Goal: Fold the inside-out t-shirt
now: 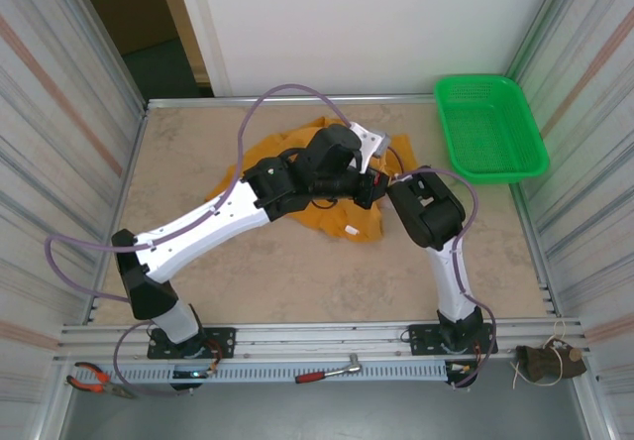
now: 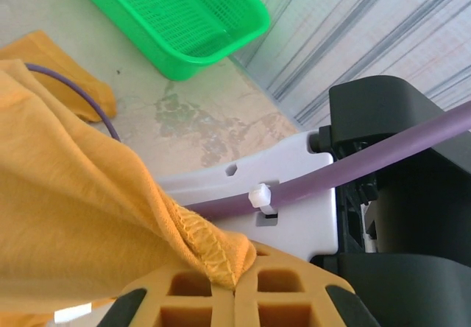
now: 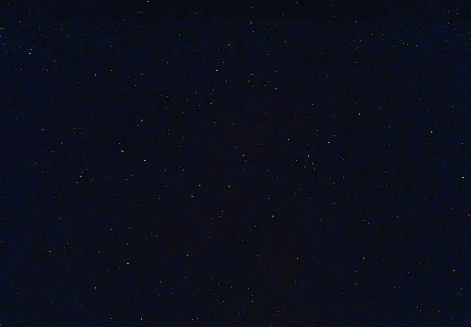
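The left gripper (image 2: 237,281) is pinching the stitched hem of the inside-out t-shirt (image 2: 73,209). Its two yellow-orange fingers (image 2: 291,297) are pressing together with the cloth edge caught between them. From that pinch the fabric is draping away to the left in the left wrist view.

Just past the fingertips the right arm (image 2: 390,194) is crowding in. Its white link and black housing, with a purple cable (image 2: 353,171) tied across them, are taking up that whole side, so room there is tight.

I cannot tell how the right gripper's jaws are standing. The right wrist view is dark, and from above its fingers are hidden where the two wrists are meeting over the cloth.

Seen from above, the t-shirt (image 1: 369,220) is lying crumpled on the far half of the table (image 1: 297,272), around the middle. The left arm (image 1: 213,224) and the right arm (image 1: 428,212) are both reaching over it. One rumpled corner is poking out toward the near side between the arms.

In front of that corner, bare tabletop is running all the way back to the arm bases, and more is lying open to the left.

The green basket (image 1: 490,128) is sitting in the far right corner, apart from the shirt, with a strip of bare table between them. Ribbed walls (image 1: 59,163) are closing in both sides.

Pliers (image 1: 94,379) and a red-handled tool (image 1: 327,373) are lying on the near rail, off the working surface.
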Robot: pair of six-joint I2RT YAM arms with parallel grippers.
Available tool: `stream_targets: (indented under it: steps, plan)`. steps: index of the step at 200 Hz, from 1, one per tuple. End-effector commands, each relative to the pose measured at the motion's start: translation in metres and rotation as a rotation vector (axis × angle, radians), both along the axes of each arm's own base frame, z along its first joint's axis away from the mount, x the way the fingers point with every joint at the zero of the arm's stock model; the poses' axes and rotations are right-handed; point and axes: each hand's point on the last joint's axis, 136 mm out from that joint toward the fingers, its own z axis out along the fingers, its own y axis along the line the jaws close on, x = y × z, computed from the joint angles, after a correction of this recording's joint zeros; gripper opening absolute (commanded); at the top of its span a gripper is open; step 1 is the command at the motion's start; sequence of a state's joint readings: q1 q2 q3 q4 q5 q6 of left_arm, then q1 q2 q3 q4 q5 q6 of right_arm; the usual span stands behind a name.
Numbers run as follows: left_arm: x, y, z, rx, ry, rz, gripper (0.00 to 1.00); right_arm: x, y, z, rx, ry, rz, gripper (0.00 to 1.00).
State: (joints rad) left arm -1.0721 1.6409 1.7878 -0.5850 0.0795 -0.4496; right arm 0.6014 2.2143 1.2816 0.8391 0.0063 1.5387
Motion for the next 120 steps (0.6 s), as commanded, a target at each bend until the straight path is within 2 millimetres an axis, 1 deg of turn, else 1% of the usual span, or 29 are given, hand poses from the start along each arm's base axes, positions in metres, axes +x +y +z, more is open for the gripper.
stream_targets:
  steps: [1,16,35,52,69,84,100,120]
  plan:
    - [-0.196,-0.041,0.148,-0.477,-0.066,-0.729,0.0,0.009,-0.011,-0.08,-0.131,0.118,-0.046,0.76]
    - [-0.198,-0.04,0.155,-0.491,-0.075,-0.736,0.0,0.013,-0.014,-0.082,-0.165,0.144,-0.05,0.78]
    - [-0.201,-0.037,0.159,-0.501,-0.079,-0.752,0.0,0.012,-0.023,-0.094,-0.213,0.205,-0.072,0.82]
    - [-0.205,-0.032,0.165,-0.517,-0.097,-0.765,0.0,0.005,-0.038,-0.106,-0.249,0.265,-0.12,0.83]
    - [-0.206,-0.027,0.169,-0.53,-0.113,-0.763,0.0,-0.007,-0.058,-0.124,-0.281,0.355,-0.188,0.86]
    - [-0.202,-0.028,0.163,-0.513,-0.115,-0.735,0.0,-0.015,-0.072,-0.136,-0.296,0.414,-0.233,0.87]
    - [-0.192,-0.031,0.152,-0.493,-0.103,-0.688,0.0,-0.02,-0.081,-0.142,-0.318,0.459,-0.266,0.87]
    - [-0.179,-0.033,0.137,-0.472,-0.085,-0.618,0.0,-0.035,-0.094,-0.149,-0.318,0.522,-0.329,0.87]
